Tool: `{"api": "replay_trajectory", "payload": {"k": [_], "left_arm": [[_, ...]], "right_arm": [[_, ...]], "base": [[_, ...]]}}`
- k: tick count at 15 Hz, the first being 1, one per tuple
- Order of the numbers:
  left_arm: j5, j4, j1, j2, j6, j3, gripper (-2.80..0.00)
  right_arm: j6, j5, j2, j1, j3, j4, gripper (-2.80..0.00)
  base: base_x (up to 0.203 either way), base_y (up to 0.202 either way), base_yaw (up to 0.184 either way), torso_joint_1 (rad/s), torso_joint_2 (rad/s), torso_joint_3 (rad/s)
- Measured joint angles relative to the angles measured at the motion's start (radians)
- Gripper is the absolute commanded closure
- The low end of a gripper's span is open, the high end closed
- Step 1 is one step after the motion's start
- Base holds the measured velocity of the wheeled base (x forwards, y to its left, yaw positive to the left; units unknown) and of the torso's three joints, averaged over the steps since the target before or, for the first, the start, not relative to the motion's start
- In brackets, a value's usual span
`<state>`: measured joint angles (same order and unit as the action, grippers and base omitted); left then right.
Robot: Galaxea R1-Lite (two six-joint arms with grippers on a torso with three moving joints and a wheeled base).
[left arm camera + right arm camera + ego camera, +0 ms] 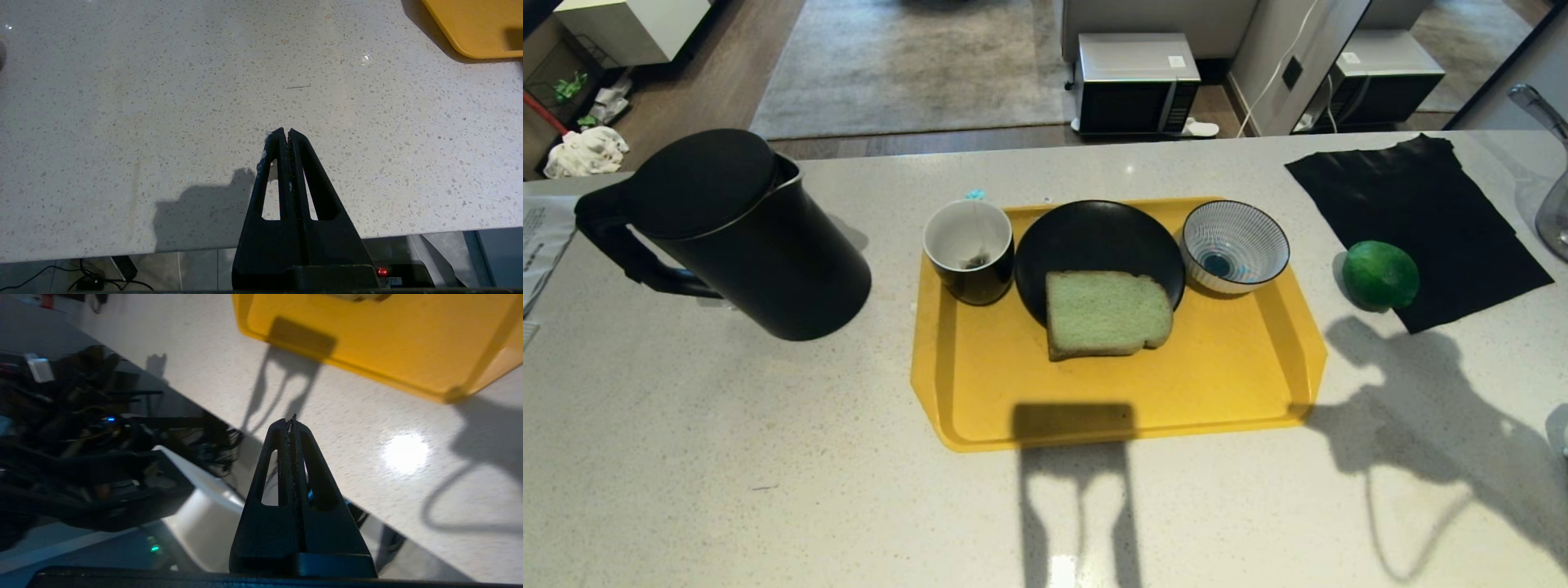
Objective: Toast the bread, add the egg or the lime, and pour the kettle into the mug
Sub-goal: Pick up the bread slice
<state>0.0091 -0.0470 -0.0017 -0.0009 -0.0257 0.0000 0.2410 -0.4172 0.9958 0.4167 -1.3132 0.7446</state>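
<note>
1. Pale green square bread slice (pixel 1107 314) is seen half on a round black plate (pixel 1086 237), centre of a yellow plastic tray (pixel 1233 384).
2. Black handleless mug (pixel 970 253) at 10 o'clock of the slice; matte black kettle (pixel 735 233) at 9; glossy green lime (pixel 1379 274) at 3.
3. Left end effector (pixel 285 132) and right end effector (pixel 289 422): fingers pressed together, nothing held, over the speckled counter (pixel 727 457).

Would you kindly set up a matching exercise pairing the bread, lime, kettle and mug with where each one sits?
Things:
1. bread
2. lime
3. kettle
4. mug

Places:
A. at the tray's far-left corner, beside the black plate
B. on the counter, left of the tray
C. partly on the black plate, partly on the tray
D. right of the tray, at the edge of the black cloth

Pairs: 1-C, 2-D, 3-B, 4-A
</note>
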Motion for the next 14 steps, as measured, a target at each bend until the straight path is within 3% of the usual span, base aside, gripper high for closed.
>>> {"api": "replay_trajectory", "payload": {"k": [3, 7, 9, 11, 14], "left_arm": [[0.0, 0.0, 0.0, 0.0, 0.0, 0.0, 0.0], [-0.001, 0.0, 0.0, 0.0, 0.0, 0.0, 0.0], [-0.001, 0.0, 0.0, 0.0, 0.0, 0.0, 0.0], [0.0, 0.0, 0.0, 0.0, 0.0, 0.0, 0.0], [0.0, 0.0, 0.0, 0.0, 0.0, 0.0, 0.0]], "right_arm": [[0.261, 0.049, 0.137, 0.109, -0.146, 0.04, 0.0], [0.616, 0.373, 0.284, 0.217, -0.238, 0.069, 0.0], [0.737, 0.434, 0.306, 0.267, -0.246, 0.172, 0.0], [0.788, 0.442, 0.31, 0.305, -0.212, 0.264, 0.0], [0.782, 0.434, 0.318, 0.318, -0.173, 0.273, 0.0]], "base": [[0.0, 0.0, 0.0, 0.0, 0.0, 0.0], [0.0, 0.0, 0.0, 0.0, 0.0, 0.0], [0.0, 0.0, 0.0, 0.0, 0.0, 0.0], [0.0, 0.0, 0.0, 0.0, 0.0, 0.0], [0.0, 0.0, 0.0, 0.0, 0.0, 0.0]]}}
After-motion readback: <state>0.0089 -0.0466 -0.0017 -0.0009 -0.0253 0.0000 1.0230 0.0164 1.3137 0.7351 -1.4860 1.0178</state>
